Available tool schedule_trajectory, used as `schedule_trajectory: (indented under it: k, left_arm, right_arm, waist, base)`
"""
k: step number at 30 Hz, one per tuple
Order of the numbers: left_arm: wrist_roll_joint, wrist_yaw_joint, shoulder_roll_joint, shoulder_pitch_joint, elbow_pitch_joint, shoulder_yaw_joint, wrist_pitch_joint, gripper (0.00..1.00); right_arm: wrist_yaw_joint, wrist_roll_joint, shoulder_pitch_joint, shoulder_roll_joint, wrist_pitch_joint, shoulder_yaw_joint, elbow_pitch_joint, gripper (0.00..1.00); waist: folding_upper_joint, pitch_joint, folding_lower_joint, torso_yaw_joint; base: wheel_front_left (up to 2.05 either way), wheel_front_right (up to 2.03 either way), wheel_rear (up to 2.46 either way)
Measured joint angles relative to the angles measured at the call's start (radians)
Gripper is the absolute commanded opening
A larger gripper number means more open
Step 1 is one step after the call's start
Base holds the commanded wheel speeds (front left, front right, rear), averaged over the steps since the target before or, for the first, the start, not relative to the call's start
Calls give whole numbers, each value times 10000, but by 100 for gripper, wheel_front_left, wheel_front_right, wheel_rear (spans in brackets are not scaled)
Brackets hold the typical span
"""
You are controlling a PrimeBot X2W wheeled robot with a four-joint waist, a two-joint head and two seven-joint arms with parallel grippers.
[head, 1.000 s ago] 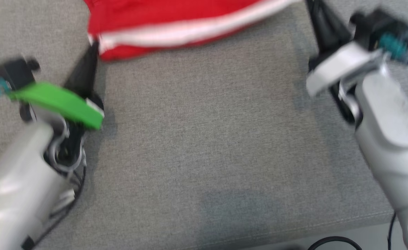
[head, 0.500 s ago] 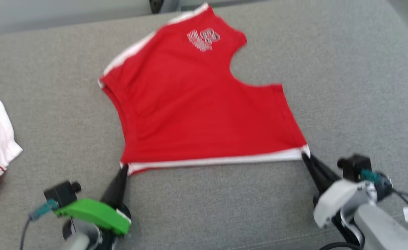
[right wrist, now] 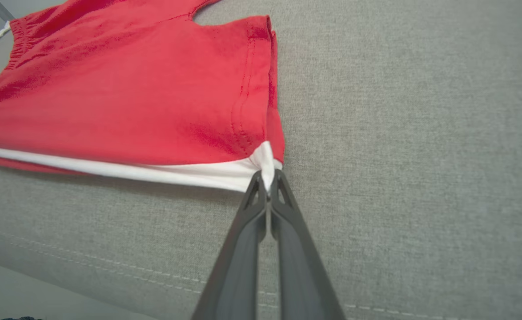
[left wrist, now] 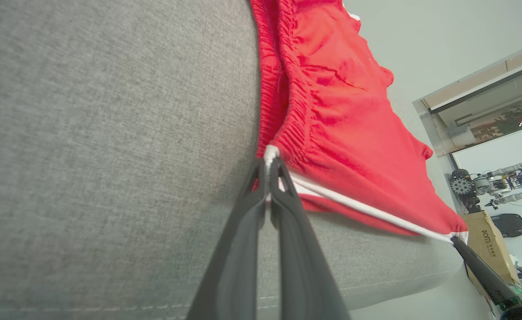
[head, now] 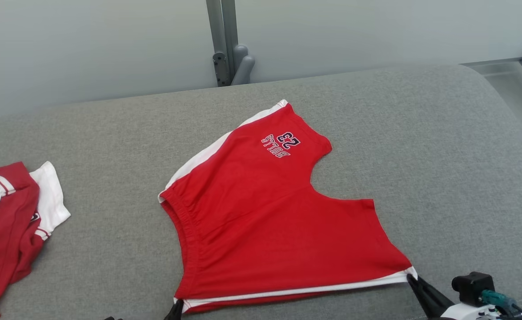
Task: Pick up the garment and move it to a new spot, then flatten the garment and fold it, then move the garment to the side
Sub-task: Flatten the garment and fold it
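Observation:
A pair of red shorts (head: pixel 270 222) with white side stripes and a "23" print lies spread flat on the grey cushion (head: pixel 443 155). My left gripper (head: pixel 176 306) is shut on the near left corner of the shorts (left wrist: pixel 332 133), at the waistband end, its tips (left wrist: pixel 270 165) pinching the white trim. Shut as well, my right gripper (head: pixel 414 281) holds the near right corner, at the leg hem. In the right wrist view its fingertips (right wrist: pixel 267 180) clamp the white stripe of the shorts (right wrist: pixel 132 102). The white edge runs taut between the two grippers.
Another red and white garment (head: pixel 7 222) lies bunched at the cushion's left edge. The cushion's front seam (right wrist: pixel 110 271) runs just below the grippers. A grey wall and a metal post (head: pixel 223 44) stand behind. A cardboard box (left wrist: pixel 492 249) sits beyond the cushion.
The head camera has tilted up, so the whole picture has shifted down and the arms have slid toward the bottom edge. Both grippers keep their hold on the shorts' near corners.

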Motion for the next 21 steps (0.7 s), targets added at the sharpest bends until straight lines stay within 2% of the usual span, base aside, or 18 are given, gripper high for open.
schedule_trajectory:
  k: [5,9,14,21]
  left_arm:
    - [54,-2,-96,-1,-631,309,15,0]
    - [67,-2,-245,-838,-1206,729,27,0]
    - [-17,0,-324,-2122,-1555,711,15,0]
    - [-15,2,-522,-3816,-1342,359,-4,0]
  right_arm:
    - [8,-102,-234,-184,0,-759,-715,0]
    - [8,-464,-1498,-290,0,-1095,-917,0]
    - [-2,-936,-3778,-276,343,-957,-426,0]
    - [-8,-1576,-6716,255,1055,-757,1091,0]
  waist:
    - [0,60,0,288]
    - [0,461,0,483]
    - [0,1216,0,845]
    - [0,2457,1,1430]
  base:
    - [0,0,0]
    - [0,0,0]
    - [0,0,0]
    - [0,0,0]
